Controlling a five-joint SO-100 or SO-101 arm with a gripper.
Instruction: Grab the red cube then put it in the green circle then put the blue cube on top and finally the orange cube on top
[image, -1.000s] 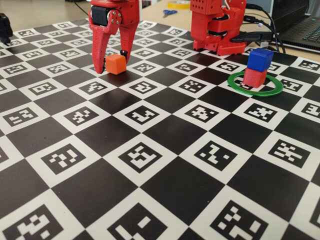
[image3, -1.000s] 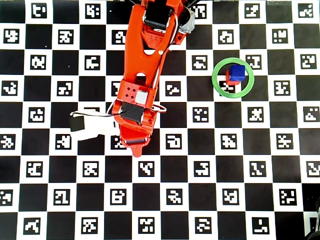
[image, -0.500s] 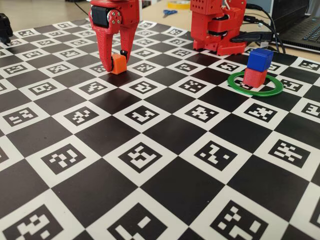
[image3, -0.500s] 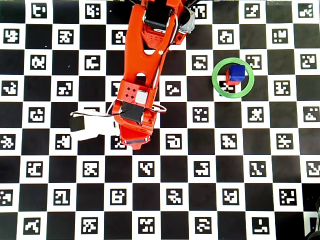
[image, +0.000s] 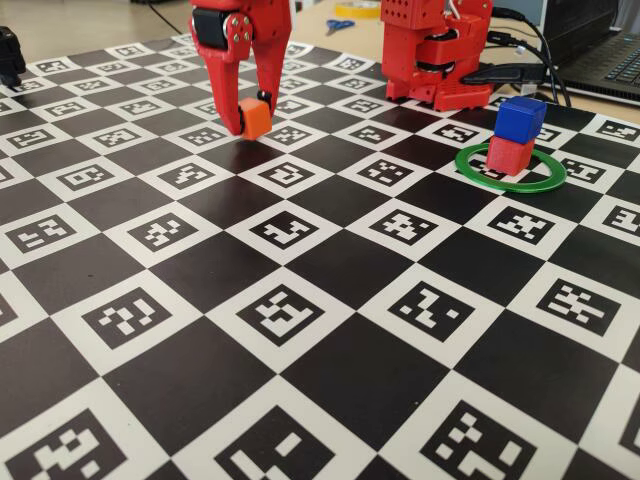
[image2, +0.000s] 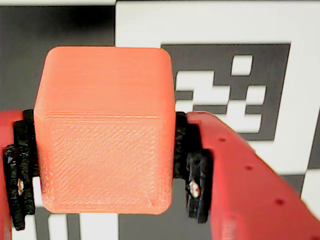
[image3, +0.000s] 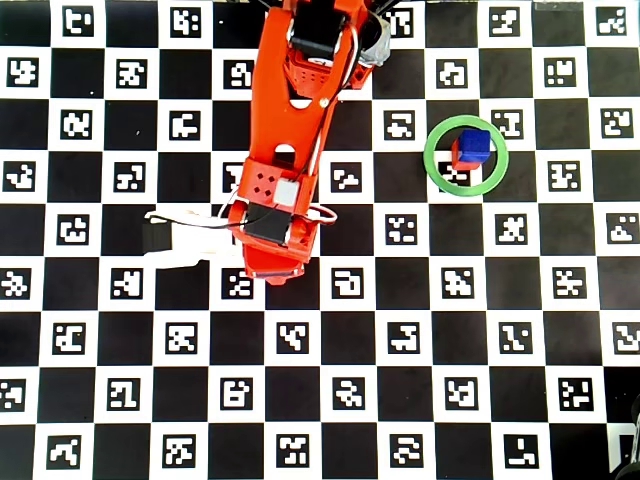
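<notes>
Now the orange cube (image2: 105, 132) sits clamped between the hand's (image: 253, 118) fingers.

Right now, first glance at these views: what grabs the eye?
The gripper left of centre toward the board's back in the fixed view, shut on the orange cube and holding it just off the checkerboard; the wrist view is nearly filled by that cube between the black pads. Next, at the right, the blue cube stacked on the red cube inside the green circle.
</notes>
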